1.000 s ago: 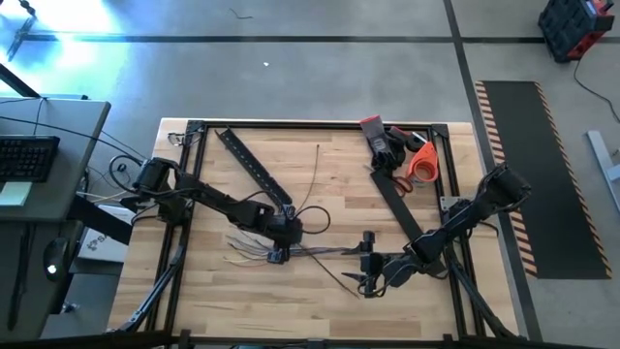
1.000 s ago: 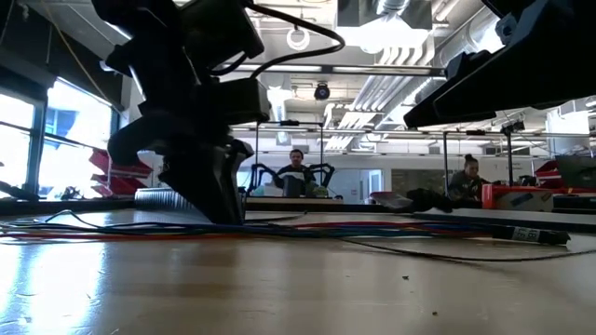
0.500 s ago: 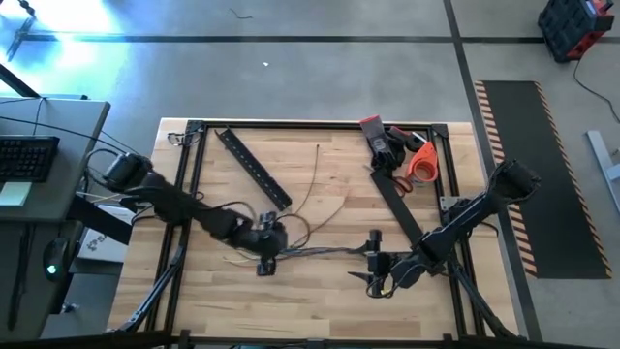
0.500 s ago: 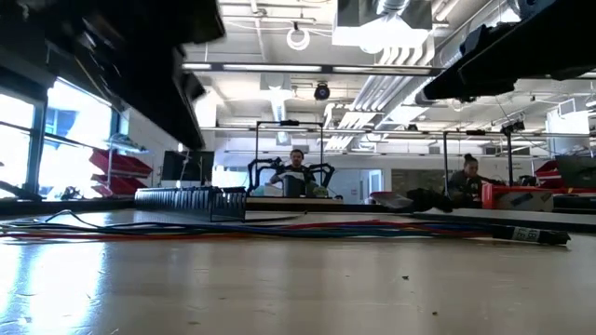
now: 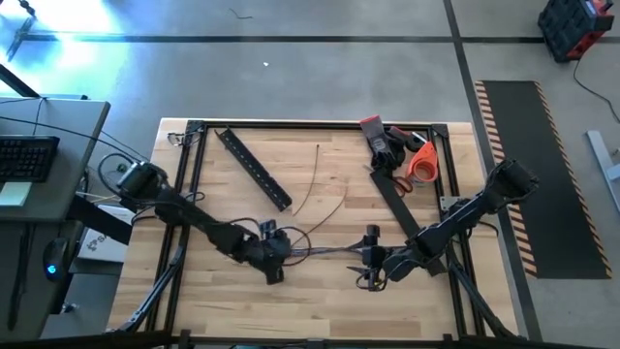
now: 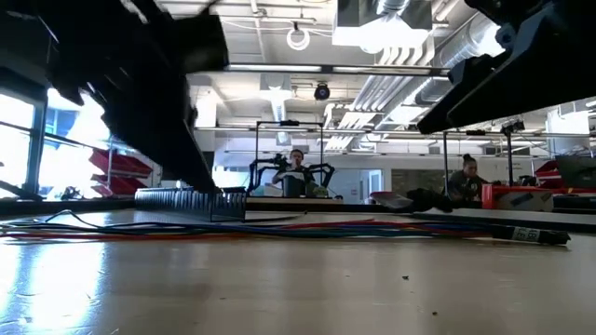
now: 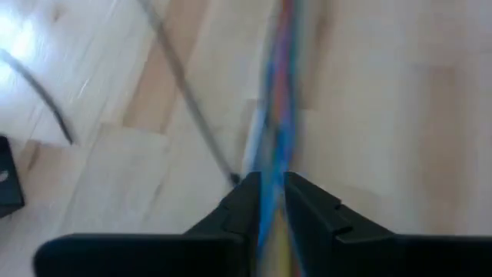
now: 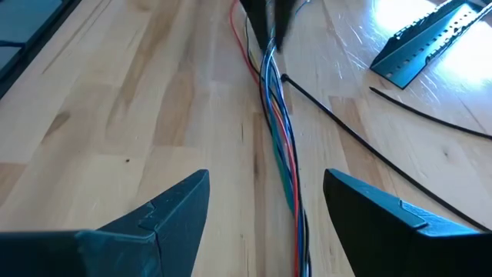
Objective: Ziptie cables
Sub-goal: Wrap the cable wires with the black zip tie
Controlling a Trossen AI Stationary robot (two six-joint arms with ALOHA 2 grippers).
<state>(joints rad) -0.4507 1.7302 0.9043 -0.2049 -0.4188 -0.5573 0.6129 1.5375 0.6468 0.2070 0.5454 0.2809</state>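
The cables [image 5: 325, 252] are a thin bundle of blue, red and dark wires lying on the wooden table between my two grippers, and they show in the low view as cables [image 6: 279, 228] stretched along the tabletop. My left gripper [image 5: 275, 260] is at the bundle's left end, and in its wrist view my left gripper [image 7: 270, 188] is nearly shut above the cables [image 7: 280, 92]. My right gripper [image 5: 366, 260] is at the bundle's right end. My right gripper [image 8: 265, 188] stands open in its wrist view, a finger on either side of the cables [image 8: 278, 131], clear of them. My left gripper has the cable bundle [image 7: 270, 165] below the narrow gap between its two fingers, near the bundle's left end. The fingers slant down from above and from the table's left. The bundle runs on ahead of them, and it lies on the table.
A black zip tie [image 8: 346, 127] lies slantwise beside the bundle. A black perforated bar [image 5: 254, 168] lies at the far left, and a flat black strip [image 5: 397, 199], orange-handled scissors [image 5: 418, 163] and a red-and-black tool [image 5: 378, 136] at the far right. A thin loose wire [image 5: 315, 179] curves mid-table.
My left gripper has swung toward the table's near edge and rolled about its own line. In the low view it has left the spot where it stood on the table. The wire loop that lay beside it still shows, and the bundle now runs straighter between the grippers.
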